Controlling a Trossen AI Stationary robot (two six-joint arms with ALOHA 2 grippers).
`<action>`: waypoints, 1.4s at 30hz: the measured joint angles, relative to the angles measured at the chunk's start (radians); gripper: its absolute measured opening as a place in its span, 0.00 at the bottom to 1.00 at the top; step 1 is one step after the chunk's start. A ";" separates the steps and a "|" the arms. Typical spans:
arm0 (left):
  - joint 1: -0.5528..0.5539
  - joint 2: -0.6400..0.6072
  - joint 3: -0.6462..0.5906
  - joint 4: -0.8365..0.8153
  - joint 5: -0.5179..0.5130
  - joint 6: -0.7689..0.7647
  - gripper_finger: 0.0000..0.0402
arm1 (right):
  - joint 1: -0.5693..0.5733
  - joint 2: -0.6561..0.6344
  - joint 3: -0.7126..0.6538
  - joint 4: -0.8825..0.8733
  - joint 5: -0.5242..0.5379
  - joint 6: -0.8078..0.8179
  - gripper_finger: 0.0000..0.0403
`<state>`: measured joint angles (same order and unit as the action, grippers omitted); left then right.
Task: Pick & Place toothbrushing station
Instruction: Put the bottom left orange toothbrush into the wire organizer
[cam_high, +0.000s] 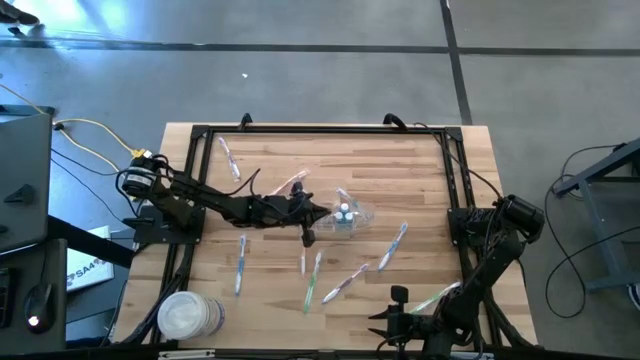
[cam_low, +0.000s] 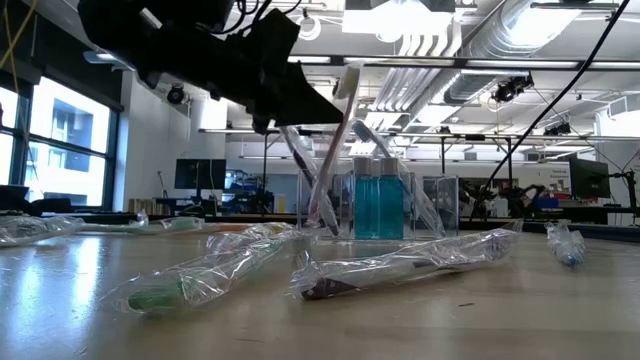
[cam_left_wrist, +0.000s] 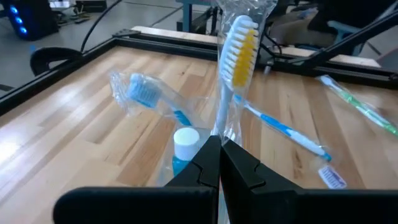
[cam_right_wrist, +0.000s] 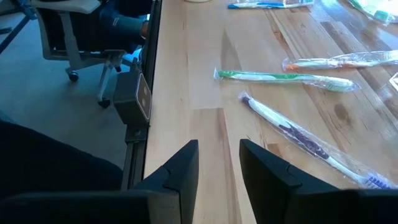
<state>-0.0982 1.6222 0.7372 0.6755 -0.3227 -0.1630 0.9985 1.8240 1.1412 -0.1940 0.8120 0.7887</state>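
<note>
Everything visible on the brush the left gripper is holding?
The held brush is slim and pale, with white and yellow bristles, still sealed in a clear plastic wrapper. It stands nearly upright, head up. The left gripper is shut on its upper handle, so the bottom end is hidden. In the high view this gripper sits mid-table beside the clear container; in the low view the brush leans by the container's blue-filled tubes. Whether it touches the container cannot be told.

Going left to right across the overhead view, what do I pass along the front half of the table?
Stack of lids → blue toothbrush → green toothbrush → pink toothbrush → right claw
</note>
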 joint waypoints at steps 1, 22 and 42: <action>0.000 0.000 0.000 0.004 0.004 -0.001 0.00 | 0.000 0.000 0.000 0.000 0.000 0.000 0.27; 0.001 -0.001 0.000 -0.079 -0.017 0.000 0.00 | 0.000 0.000 0.000 -0.001 0.000 -0.007 0.27; 0.034 -0.001 0.000 -0.081 0.043 -0.067 0.10 | 0.000 0.000 0.000 -0.004 -0.002 -0.008 0.27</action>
<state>-0.0645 1.6210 0.7372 0.5949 -0.2798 -0.2299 0.9982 1.8236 1.1412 -0.1982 0.8101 0.7811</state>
